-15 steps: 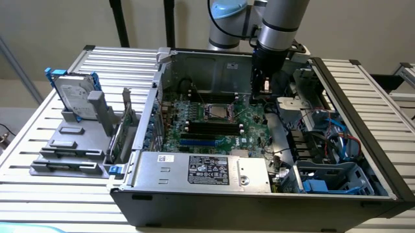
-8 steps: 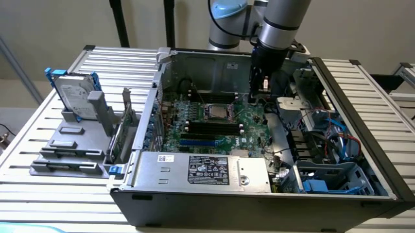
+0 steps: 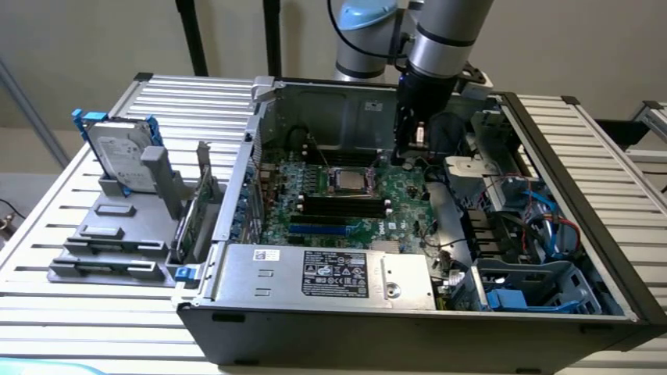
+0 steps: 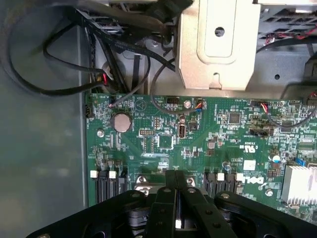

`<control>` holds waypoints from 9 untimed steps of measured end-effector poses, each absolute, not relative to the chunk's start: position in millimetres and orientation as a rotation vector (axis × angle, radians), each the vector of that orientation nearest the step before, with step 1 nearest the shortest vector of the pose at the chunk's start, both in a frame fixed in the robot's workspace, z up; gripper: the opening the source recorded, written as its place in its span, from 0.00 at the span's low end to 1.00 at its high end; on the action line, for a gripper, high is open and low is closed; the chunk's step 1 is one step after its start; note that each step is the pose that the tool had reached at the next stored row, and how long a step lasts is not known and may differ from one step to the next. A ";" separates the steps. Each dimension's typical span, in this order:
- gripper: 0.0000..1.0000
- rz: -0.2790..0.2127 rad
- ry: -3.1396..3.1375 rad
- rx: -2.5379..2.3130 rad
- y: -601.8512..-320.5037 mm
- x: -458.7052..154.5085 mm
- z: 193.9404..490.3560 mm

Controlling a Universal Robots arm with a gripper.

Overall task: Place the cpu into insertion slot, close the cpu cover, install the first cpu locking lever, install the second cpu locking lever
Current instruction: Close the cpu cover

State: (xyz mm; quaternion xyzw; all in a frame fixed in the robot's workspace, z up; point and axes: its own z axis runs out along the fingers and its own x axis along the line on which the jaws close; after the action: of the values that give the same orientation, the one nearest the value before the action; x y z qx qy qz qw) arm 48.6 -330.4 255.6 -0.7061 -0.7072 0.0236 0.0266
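Exterior view: small silvery-grey square cpu (image 3: 351, 182) appears seated in the square black insertion slot (image 3: 329, 181) mid-board. Black two-finger tool (image 3: 416, 153) clenched, nothing seen held, hovers near it toward the exterior view's right. Chip judged light, rigid, fragile underneath; grip edges only

Robotics workshop: an opened desktop computer case (image 3: 417, 336) lies on a slatted metal counter (image 3: 94, 320), a hard drive (image 3: 117, 152) racked in grey fixtures (image 3: 115, 234), beneath an industrial robot arm (image 3: 446, 31).
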 end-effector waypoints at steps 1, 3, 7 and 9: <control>0.11 0.073 -2.185 -2.181 -331.4 45.9 256.0; 0.11 0.073 -2.185 -2.181 -333.5 40.3 256.7; 0.11 0.073 -2.185 -2.181 -336.2 26.0 259.0; 0.11 0.072 -2.185 -2.181 -336.9 19.9 259.5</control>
State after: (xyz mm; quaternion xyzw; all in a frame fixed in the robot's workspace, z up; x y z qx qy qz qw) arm 19.9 -336.9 259.5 -0.7061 -0.7072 0.0235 0.0267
